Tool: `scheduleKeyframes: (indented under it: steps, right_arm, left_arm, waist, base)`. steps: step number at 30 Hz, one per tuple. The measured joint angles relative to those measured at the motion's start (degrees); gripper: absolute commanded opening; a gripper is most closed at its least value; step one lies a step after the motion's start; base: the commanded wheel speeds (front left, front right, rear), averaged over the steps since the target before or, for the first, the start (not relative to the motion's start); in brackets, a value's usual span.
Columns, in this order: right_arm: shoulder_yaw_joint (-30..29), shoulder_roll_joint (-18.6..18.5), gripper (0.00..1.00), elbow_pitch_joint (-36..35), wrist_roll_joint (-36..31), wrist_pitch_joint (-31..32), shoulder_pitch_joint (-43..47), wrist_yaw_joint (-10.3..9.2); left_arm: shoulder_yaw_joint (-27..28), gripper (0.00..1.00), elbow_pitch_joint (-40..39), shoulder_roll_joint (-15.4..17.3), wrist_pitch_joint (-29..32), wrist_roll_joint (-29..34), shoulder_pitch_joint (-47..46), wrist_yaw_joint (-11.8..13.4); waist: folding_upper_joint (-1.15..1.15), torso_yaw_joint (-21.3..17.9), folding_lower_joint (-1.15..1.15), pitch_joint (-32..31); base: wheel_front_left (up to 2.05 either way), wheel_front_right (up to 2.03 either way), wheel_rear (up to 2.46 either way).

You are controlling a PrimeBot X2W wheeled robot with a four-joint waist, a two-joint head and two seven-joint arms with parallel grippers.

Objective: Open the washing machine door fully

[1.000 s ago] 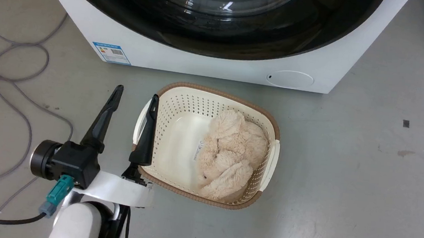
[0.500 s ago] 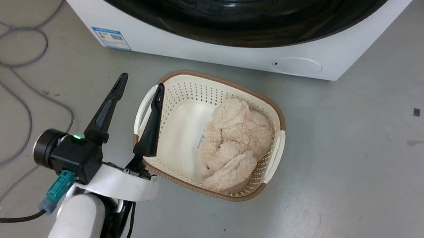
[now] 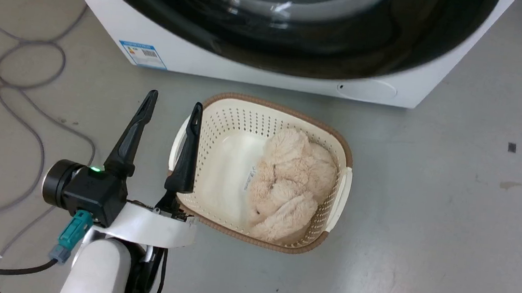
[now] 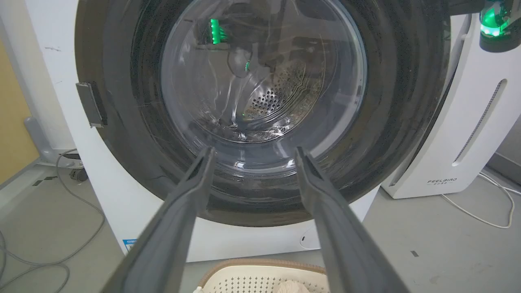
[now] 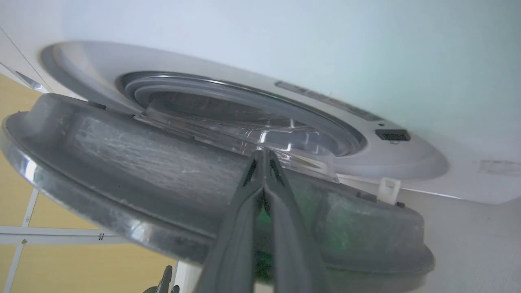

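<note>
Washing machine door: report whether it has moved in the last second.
Yes. The washing machine door has swung outward: in the head view its black rim now overlaps the top of the round flap, which it cleared before.

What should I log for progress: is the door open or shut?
Partly open: in the right wrist view the door tilts away from the machine, with a gap between them.

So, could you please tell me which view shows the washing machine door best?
The left wrist view: the washing machine door faces it almost whole, black ring around clear glass bowl. The head view catches its lower arc. The right wrist view sees its inner side edge-on, standing off the washing machine.
</note>
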Motion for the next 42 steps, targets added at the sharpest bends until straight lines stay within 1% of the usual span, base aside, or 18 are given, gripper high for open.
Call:
scheduleKeyframes:
  steps: [3,11,20,31,38,42]
  right_arm:
    - [0.09,-0.13,0.00,-2.37,0.40,0.73,3.16,0.01]
    - [0.12,-1.46,0.00,-9.25,2.14,2.13,10.92,0.01]
    - [-0.08,-3.80,0.00,-19.70,5.33,2.27,22.01,0.01]
    - [1.24,-5.32,0.00,-33.10,9.33,-0.94,33.15,0.01]
    - [3.66,-5.24,0.00,-39.33,11.04,-3.38,37.15,0.01]
    - [5.41,-5.08,0.00,-42.40,10.77,-5.11,38.37,0.01]
  left_arm:
    - [-0.10,1.00,0.29,0.00,0.00,0.00,0.12,0.35]
    - [-0.66,1.00,1.70,0.00,-0.01,0.02,1.26,0.35]
    - [-0.65,1.00,3.98,0.00,-0.01,0.60,5.29,0.34]
    - [-0.64,1.00,5.98,0.00,-0.01,1.65,9.44,0.32]
    - [-0.67,1.00,6.67,0.00,-0.01,2.14,10.85,0.24]
    - [-0.68,1.00,7.08,0.00,-0.01,2.22,10.99,0.04]
  waist:
    - [0.00,-0.03,0.00,-1.06]
    - [0.00,0.05,0.00,-4.26]
    - [0.00,0.40,-0.01,-9.54]
    - [0.00,1.30,-0.01,-15.09]
    - [0.00,1.84,-0.01,-16.88]
    - [0.00,1.97,-0.01,-17.18]
  base:
    - [0.00,0.00,0.00]
    - [0.00,0.00,0.00]
    - [0.00,0.00,0.00]
    - [0.00,0.00,0.00]
    - [0.00,0.00,0.00]
    - [0.00,0.00,0.00]
